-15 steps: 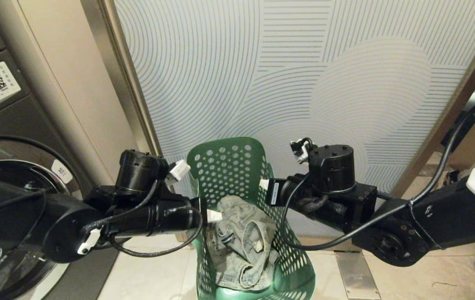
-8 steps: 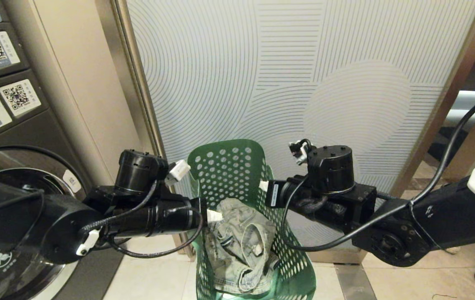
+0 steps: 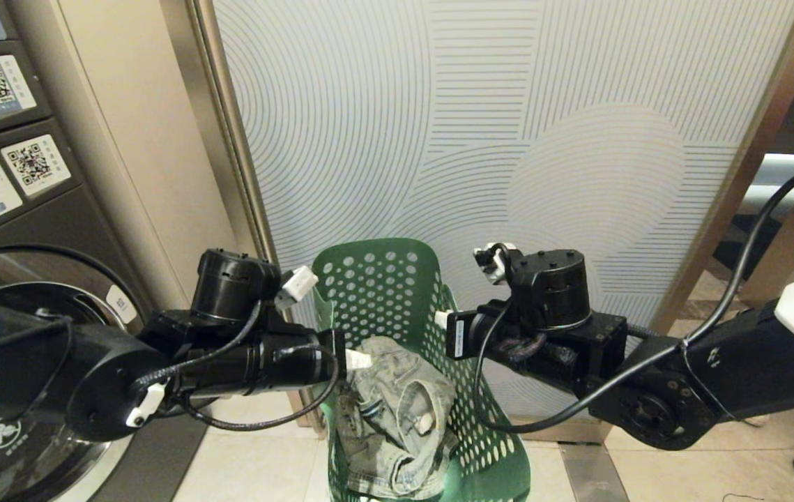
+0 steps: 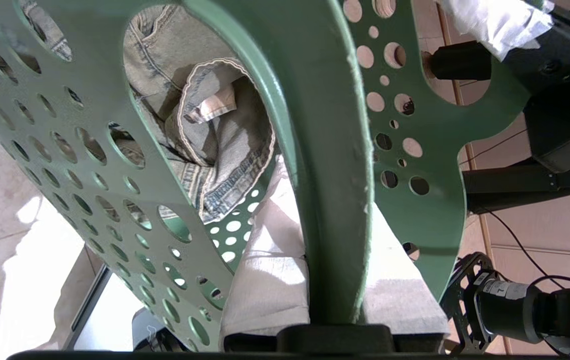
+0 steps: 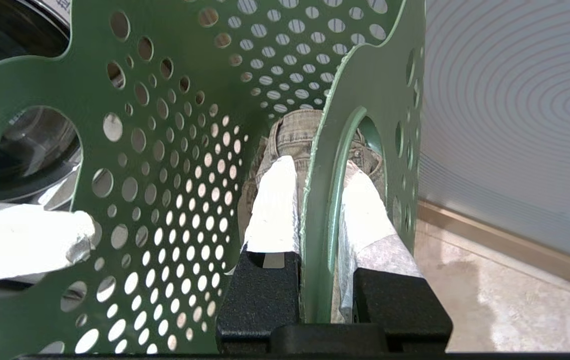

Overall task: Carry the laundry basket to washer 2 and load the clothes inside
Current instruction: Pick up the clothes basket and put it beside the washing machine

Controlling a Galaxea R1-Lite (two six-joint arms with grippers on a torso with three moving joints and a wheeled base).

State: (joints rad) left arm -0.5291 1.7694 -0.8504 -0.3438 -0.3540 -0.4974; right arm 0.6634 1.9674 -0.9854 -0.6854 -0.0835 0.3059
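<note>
Laundry basket (image 3: 397, 293) tilted, long axis forward; left claw (image 4: 335, 280), right claw (image 5: 320, 210) clamping handles

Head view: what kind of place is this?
Probably a shared or coin laundry room: a front-loading washer with QR-code stickers on its panel stands at left, and a green laundry basket holds crumpled clothes.

ahead of left gripper (image 4: 315, 280): patterned wall panel (image 3: 508, 139) blocking | between it and right gripper (image 5: 315, 240): laundry basket (image 3: 376, 279) filling gap | outward of left gripper: washer (image 3: 13, 209) crowding
</note>
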